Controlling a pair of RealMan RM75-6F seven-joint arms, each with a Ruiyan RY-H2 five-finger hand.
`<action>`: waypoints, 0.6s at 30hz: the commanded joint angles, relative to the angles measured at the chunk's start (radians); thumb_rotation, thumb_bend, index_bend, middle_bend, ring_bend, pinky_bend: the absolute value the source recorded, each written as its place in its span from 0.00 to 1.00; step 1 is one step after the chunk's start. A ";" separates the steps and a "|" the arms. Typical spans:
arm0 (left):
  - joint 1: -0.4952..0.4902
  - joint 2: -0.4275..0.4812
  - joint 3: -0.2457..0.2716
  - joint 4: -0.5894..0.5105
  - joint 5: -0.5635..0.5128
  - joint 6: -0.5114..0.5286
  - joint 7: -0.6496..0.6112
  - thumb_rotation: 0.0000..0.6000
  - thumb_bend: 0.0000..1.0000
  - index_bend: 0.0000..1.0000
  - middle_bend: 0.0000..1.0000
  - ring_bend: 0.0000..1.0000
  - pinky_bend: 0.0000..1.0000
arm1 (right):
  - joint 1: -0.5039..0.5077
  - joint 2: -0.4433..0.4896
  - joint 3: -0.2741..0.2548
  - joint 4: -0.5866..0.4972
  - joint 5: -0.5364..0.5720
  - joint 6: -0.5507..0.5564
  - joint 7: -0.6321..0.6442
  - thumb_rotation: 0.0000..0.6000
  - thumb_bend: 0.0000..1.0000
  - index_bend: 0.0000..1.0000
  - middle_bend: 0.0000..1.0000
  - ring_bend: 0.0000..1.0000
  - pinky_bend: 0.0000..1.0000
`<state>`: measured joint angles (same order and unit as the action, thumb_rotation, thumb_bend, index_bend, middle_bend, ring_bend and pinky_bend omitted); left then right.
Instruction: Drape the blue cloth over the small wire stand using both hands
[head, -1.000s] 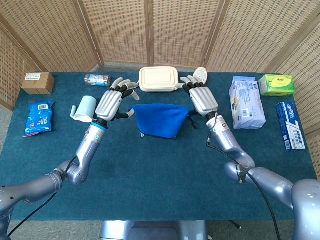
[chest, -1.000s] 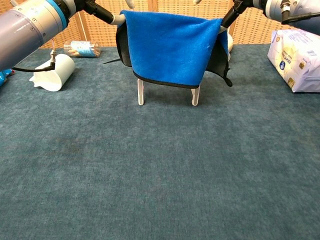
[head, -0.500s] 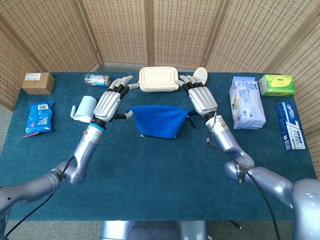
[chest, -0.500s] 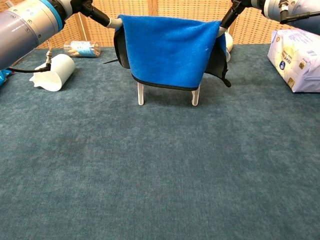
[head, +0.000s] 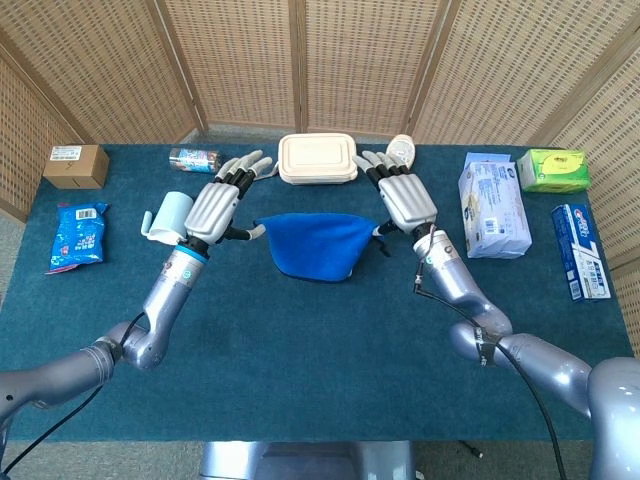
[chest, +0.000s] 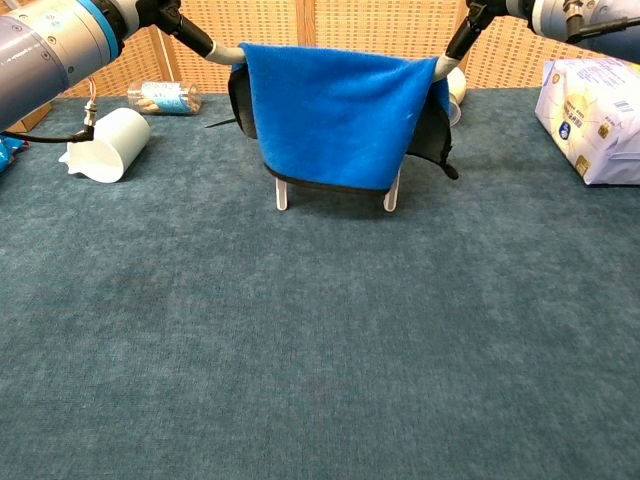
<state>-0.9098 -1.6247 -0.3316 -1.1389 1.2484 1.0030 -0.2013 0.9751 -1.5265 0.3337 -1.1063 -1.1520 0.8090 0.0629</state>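
Note:
The blue cloth (head: 315, 243) hangs over the small wire stand (chest: 281, 193) at mid-table. Its dark-edged hem (chest: 330, 183) hangs close to the stand's two white feet. My left hand (head: 215, 205) is at the cloth's left end with its fingers stretched out flat, and its thumb (chest: 222, 52) touches the top left corner. My right hand (head: 405, 198) mirrors it at the right end, fingers straight, its thumb (chest: 452, 45) at the top right corner. Neither hand visibly pinches the cloth. The stand's top bar is hidden under the cloth.
A white cup (head: 170, 217) lies left of my left hand. A cream lunch box (head: 317, 158) and a white bottle (head: 402, 148) sit behind the cloth. A tissue pack (head: 492, 205), green box (head: 553, 170) and toothpaste box (head: 580, 250) are at the right.
The cloth has come down over the stand and its hem now hangs nearer the table. Both hands' fingers have straightened out from a slight curl.

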 joint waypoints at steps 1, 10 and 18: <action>0.001 0.004 0.001 -0.004 -0.002 -0.003 0.005 1.00 0.33 0.03 0.00 0.00 0.00 | 0.001 0.002 -0.002 0.000 0.002 -0.003 -0.007 1.00 0.00 0.02 0.01 0.00 0.00; 0.007 0.031 0.009 -0.029 -0.015 -0.029 0.026 1.00 0.31 0.00 0.00 0.00 0.00 | 0.003 0.013 -0.013 -0.006 0.008 -0.021 -0.034 1.00 0.00 0.00 0.00 0.00 0.00; 0.008 0.052 0.011 -0.054 -0.025 -0.048 0.040 1.00 0.31 0.00 0.00 0.00 0.00 | 0.003 0.027 -0.026 -0.012 0.012 -0.037 -0.064 1.00 0.00 0.00 0.00 0.00 0.00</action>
<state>-0.9019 -1.5731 -0.3206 -1.1926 1.2236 0.9550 -0.1617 0.9781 -1.5029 0.3102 -1.1165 -1.1411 0.7758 0.0027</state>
